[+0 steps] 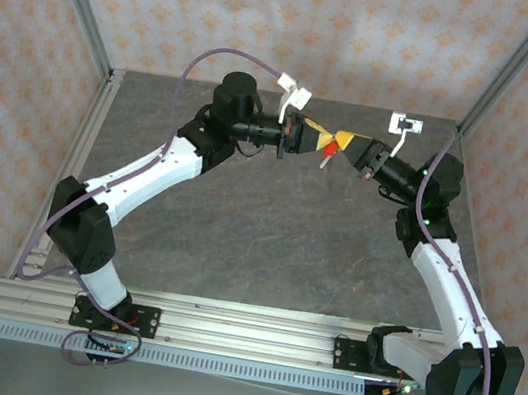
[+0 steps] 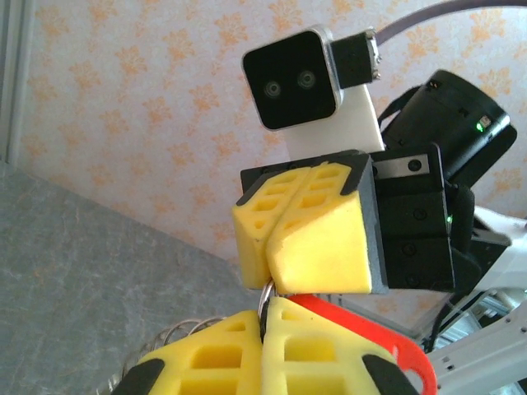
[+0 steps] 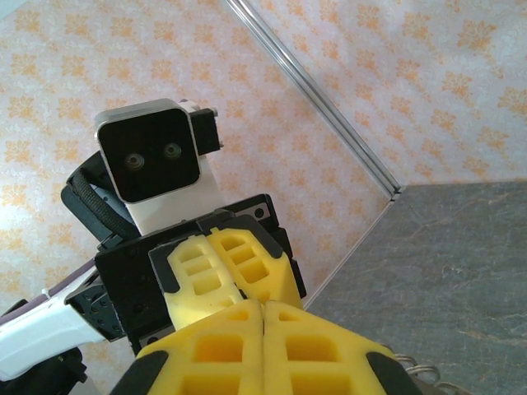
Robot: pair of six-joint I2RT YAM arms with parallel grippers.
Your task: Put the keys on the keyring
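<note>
Both tools tip to tip above the far tabletop [image 1: 269, 229], key between them.
Top: left tool [image 1: 321, 138] and right tool [image 1: 342, 145] meet, red key [image 1: 327, 153] hanging at the joint. Left wrist: left tool [image 2: 263, 325] together, apparently clamped on the key [image 2: 387, 341]; keyring [image 2: 171, 336] loops beside it; right tool [image 2: 269, 267] together. Right wrist: right tool [image 3: 262, 317] together, touching left tool [image 3: 233, 284].

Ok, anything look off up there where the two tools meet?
Nothing spilled or broken. The left tool and right tool are shut, tip to tip, above the table. One oddity: the red key juts out sideways beside the left tool, not lined up with the thin metal loop between the tips.
</note>
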